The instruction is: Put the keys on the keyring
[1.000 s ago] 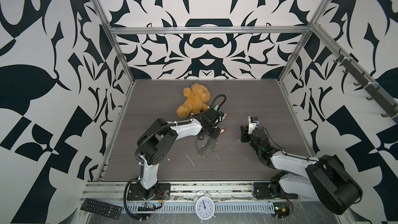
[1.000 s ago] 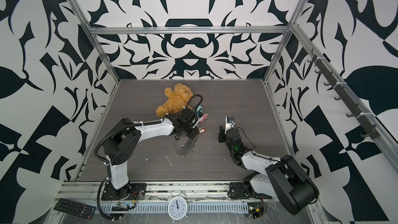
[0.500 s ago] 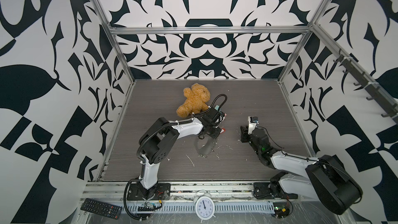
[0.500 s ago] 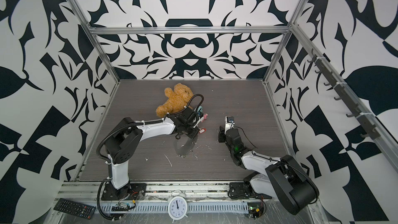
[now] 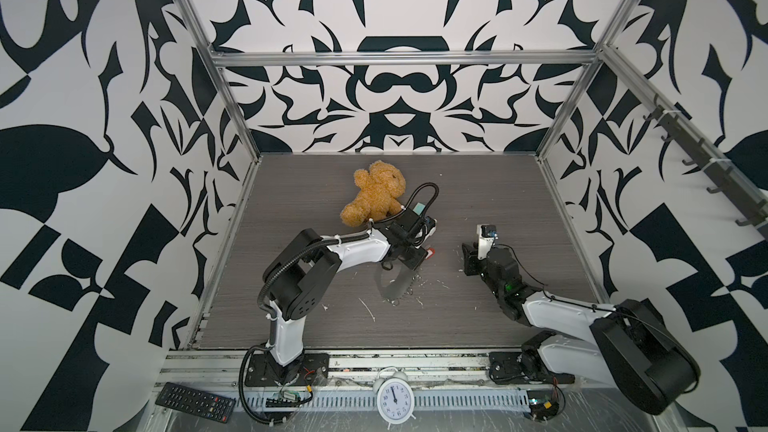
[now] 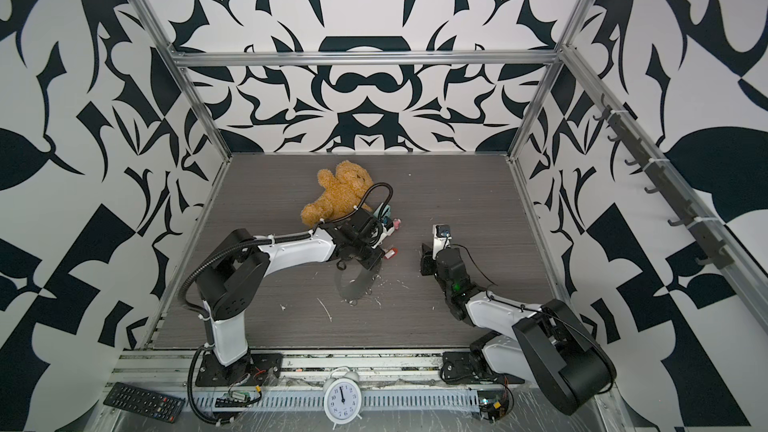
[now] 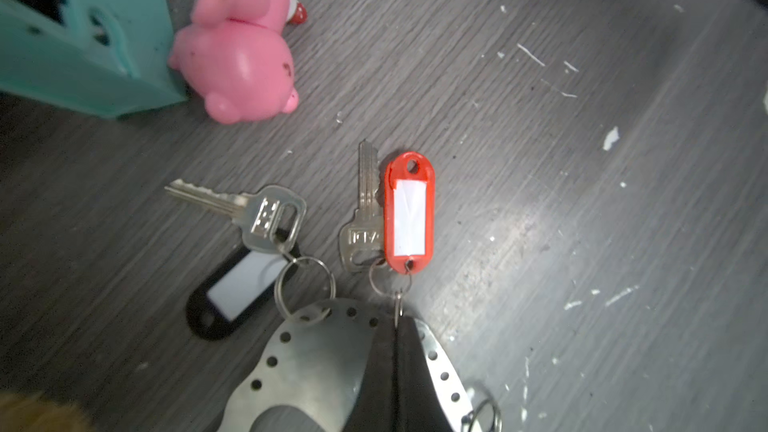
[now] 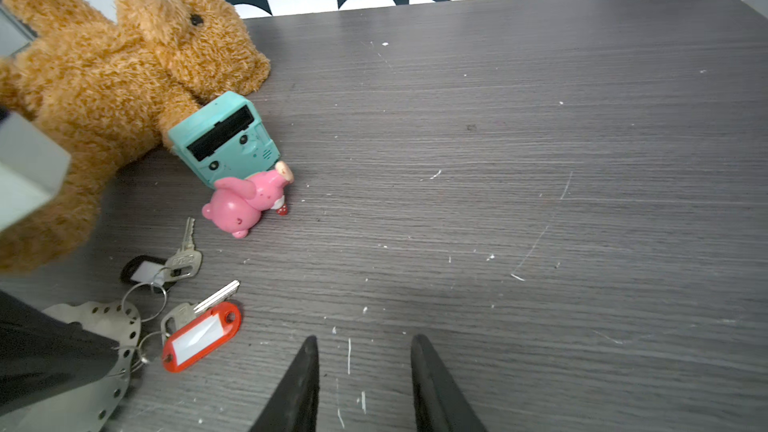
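Note:
In the left wrist view my left gripper [image 7: 397, 322] is shut, its tips pinching a thin silver keyring [image 7: 398, 305] at the edge of the grey dotted strap [image 7: 316, 359]. A small ring links the red tag [image 7: 409, 211] and a silver key [image 7: 363, 209] to it. The black tag [image 7: 237, 288] and another key [image 7: 262, 211] hang on a larger ring [image 7: 305, 288]. My right gripper [image 8: 363, 353] is open over bare table, to the right of the red tag [image 8: 201, 336]. In both top views the red tag [image 5: 431, 252] [image 6: 390, 252] peeks out beside the left gripper [image 5: 417, 260].
A brown teddy bear [image 5: 374, 193] lies behind the left arm, with a teal toy [image 8: 224, 139] and a pink pig figure [image 8: 249, 201] beside it. A remote control [image 5: 195, 401] and a white alarm clock [image 5: 394, 396] sit on the front rail. White flecks dot the table.
The left gripper has closed over the last second. The right gripper's jaws have widened slightly. Neither arm has visibly shifted.

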Robot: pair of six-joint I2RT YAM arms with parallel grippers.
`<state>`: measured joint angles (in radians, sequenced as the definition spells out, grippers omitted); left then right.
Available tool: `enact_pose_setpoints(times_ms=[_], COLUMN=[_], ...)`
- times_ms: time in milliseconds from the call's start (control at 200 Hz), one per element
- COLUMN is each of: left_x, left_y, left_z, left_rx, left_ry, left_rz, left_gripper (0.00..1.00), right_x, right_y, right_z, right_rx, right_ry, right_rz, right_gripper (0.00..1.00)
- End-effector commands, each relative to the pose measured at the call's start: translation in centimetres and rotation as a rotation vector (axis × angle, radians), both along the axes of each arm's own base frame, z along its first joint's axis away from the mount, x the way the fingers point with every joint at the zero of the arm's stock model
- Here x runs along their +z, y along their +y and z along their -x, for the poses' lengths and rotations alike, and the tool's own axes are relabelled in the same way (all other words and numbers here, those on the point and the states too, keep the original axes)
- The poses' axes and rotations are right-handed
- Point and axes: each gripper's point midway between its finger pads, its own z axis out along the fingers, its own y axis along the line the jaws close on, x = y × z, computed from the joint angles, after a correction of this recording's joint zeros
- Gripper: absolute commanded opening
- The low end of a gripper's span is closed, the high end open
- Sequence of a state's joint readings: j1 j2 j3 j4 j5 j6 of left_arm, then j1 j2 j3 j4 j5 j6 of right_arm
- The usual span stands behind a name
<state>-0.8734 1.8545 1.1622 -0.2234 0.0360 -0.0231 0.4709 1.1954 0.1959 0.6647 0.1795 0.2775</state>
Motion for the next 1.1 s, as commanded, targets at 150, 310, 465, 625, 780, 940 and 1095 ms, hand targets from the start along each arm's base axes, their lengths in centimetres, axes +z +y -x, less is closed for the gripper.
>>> enact_pose_setpoints(times_ms=[150, 310, 465, 625, 780, 940, 1095], left_x=[5.9, 7.6, 10.1, 12.9, 14.3, 15.7, 15.9], left_y=[-0.7, -1.1, -0.6, 0.5, 1.4, 1.4, 1.3], left_z=[1.1, 2.2, 3.2, 4.1, 5.0, 5.8, 6.5], left_rx=[-0.108, -0.135, -0.132, -0.122, -0.129, -0.156, -0.185], left_ry=[-0.341, -0.450, -0.485, -0.542, -0.588, -0.590, -0.580], left_rz=[0.034, 0.053, 0.161, 0.260, 0.320, 0.368, 0.398], left_gripper=[0.00, 0.00, 0.00, 0.00, 0.00, 0.00, 0.00], right_x=[3.9, 5.0, 5.3, 5.7, 5.5, 5.4, 5.7], right_y=[3.2, 6.7, 9.1, 11.3, 12.0, 12.9, 13.5], right_z=[0.8, 2.6, 5.1, 7.2, 8.0, 8.5, 8.4], right_rx=[0.193, 0.353, 0.493, 0.609, 0.645, 0.677, 0.673], right_ry=[-0.136, -0.208, -0.277, -0.333, -0.330, -0.329, -0.318], right_rz=[-0.073, -0.022, 0.031, 0.064, 0.075, 0.093, 0.104], right_gripper=[0.40, 0.40, 0.40, 0.39, 0.40, 0.41, 0.43])
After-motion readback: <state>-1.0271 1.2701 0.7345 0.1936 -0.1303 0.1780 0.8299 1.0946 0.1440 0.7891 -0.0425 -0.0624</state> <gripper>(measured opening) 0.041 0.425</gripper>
